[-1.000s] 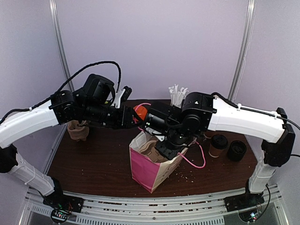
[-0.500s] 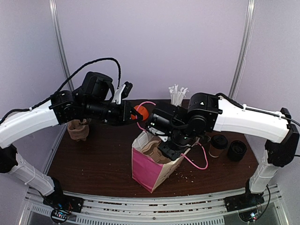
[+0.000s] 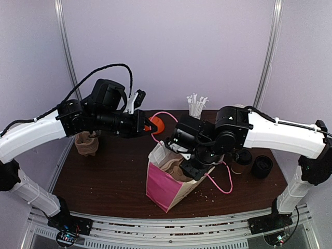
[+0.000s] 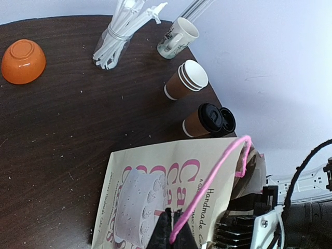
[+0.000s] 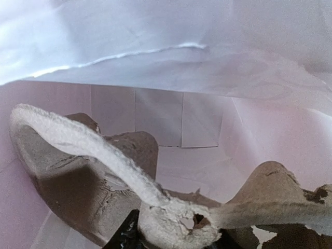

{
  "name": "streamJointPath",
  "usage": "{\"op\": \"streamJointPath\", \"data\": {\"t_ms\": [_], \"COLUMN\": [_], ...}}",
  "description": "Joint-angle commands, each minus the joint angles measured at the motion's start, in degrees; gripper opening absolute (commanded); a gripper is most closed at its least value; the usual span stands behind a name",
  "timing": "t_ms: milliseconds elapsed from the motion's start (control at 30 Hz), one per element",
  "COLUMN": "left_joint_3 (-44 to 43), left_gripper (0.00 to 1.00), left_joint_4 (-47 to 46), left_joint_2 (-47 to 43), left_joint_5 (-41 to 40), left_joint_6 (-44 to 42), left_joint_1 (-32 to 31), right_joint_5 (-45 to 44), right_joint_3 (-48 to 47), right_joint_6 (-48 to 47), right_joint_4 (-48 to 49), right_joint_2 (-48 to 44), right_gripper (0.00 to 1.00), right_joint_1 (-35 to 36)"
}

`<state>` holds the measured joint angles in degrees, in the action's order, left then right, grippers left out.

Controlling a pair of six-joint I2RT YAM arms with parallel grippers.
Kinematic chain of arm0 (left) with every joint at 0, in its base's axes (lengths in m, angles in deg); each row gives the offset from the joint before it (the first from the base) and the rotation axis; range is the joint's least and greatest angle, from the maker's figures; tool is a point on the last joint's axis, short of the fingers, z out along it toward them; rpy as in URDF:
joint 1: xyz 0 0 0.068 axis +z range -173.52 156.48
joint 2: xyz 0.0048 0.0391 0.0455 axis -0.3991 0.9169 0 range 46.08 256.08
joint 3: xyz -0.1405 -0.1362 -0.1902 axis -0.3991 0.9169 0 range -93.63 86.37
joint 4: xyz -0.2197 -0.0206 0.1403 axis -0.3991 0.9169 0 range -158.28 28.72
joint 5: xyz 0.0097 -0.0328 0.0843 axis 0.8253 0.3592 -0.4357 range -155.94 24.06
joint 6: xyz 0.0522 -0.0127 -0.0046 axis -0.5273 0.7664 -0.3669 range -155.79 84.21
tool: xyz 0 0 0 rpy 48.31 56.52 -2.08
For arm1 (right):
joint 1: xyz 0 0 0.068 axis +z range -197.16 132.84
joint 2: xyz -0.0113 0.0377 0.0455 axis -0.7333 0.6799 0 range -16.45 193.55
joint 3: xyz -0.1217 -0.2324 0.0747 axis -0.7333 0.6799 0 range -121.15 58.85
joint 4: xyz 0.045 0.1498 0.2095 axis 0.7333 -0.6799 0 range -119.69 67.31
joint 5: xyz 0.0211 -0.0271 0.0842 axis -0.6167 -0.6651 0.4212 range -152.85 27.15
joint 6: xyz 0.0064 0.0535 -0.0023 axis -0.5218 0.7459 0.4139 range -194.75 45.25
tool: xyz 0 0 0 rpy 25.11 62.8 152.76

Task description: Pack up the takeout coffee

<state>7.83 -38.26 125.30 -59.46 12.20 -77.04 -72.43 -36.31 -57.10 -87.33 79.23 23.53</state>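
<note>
The left pincer [image 4: 170,229] is fully closed on the pink handle [image 4: 215,176] of the bag [image 4: 150,199]. One second earlier its jaws stood about half open at the same handle. The handle now stands as a raised loop above the bag mouth, and more of the orange bowl [image 3: 157,125] behind the bag shows past the pincer than before.

The right pincer [image 5: 175,237] is down inside the bag mouth, partly closed on the rim of a pulp tray [image 5: 67,181]. Its opening is unchanged, while its arm has shifted to the right.

The takeout coffee [image 4: 203,120], lid on, stands upright on the tabletop [image 4: 62,119] to the right of the bag and outside it. It is just beside a stack of lids [image 4: 227,119], where it stood before.
</note>
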Motion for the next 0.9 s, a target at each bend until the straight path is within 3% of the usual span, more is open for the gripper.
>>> {"op": "streamJointPath", "data": {"t_ms": [0, 867], "left_joint_3": [-2.36, -4.56], "left_gripper": [0.00, 0.00], "left_joint_4": [-2.90, -0.30], "left_joint_2": [0.75, 0.77], "left_joint_5": [-0.81, -6.25], "left_joint_6": [0.65, 1.53], "left_joint_1": [0.52, 0.52], "right_joint_5": [1.65, 4.31], "right_joint_3": [1.20, 4.87], "right_joint_6": [-0.94, -3.54], "right_joint_4": [-1.45, 0.24], "right_joint_2": [-0.22, -0.04], "right_gripper": [0.37, 0.37], "right_joint_1": [-0.15, -0.15]}}
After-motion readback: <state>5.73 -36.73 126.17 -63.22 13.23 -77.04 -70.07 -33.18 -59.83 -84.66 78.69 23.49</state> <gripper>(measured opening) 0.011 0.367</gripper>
